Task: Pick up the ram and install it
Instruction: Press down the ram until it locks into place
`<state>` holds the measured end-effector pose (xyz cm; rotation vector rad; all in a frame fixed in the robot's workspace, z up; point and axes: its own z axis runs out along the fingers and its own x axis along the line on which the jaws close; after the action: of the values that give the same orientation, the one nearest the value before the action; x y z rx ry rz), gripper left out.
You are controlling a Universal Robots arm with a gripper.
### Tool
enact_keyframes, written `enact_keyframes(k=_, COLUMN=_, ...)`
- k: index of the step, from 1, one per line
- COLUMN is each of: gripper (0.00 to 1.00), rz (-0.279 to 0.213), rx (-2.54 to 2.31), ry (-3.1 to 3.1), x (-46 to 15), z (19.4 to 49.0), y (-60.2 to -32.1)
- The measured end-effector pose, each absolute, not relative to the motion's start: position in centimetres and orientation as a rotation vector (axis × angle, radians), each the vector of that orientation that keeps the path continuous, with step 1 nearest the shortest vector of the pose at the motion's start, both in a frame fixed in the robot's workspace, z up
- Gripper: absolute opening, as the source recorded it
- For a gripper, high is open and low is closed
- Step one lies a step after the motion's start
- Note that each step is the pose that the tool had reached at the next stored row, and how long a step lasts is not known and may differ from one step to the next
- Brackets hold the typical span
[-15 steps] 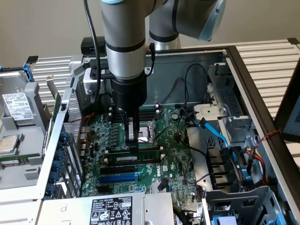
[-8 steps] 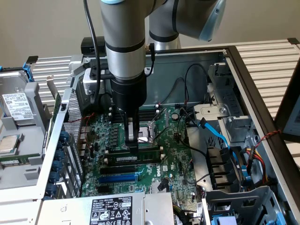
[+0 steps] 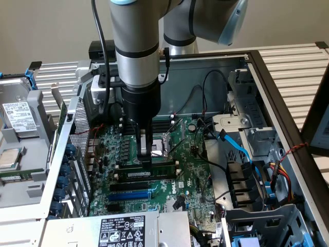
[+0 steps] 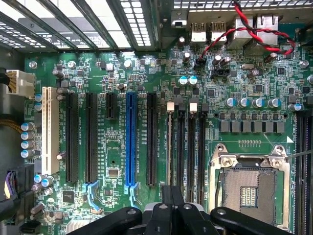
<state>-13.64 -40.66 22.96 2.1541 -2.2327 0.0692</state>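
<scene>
Green ram [image 3: 162, 169], white label [image 3: 138, 175] illegible, closed fingers [image 3: 149, 149] at its top

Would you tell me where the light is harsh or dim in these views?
Exterior view: the slatted tabletop is bright, the motherboard near the ram dimmer beneath the arm. Wrist view: light glares white through the case grille; the motherboard is evenly lit.

So the motherboard [image 4: 112, 73] is the usual green PCB with a slight sheen, and the ram [image 3: 159, 172] is the same green stuff with a white paper label. Blue slot [image 4: 130, 142] and black slots [image 4: 72, 137] are glossy plastic. CPU socket frame [image 4: 249, 161] is shiny bare metal, case [image 3: 205, 67] is duller grey sheet metal. Arm [image 3: 134, 41] is smooth satin silver, gripper [image 3: 145, 158] matt black.
</scene>
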Motion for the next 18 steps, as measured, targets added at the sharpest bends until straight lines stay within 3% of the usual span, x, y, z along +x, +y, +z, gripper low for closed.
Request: enact_keyframes(k=18, gripper=0.10, rz=0.076, rx=2.158, ry=-2.235, x=-13.79, z=22.73, y=-40.66)
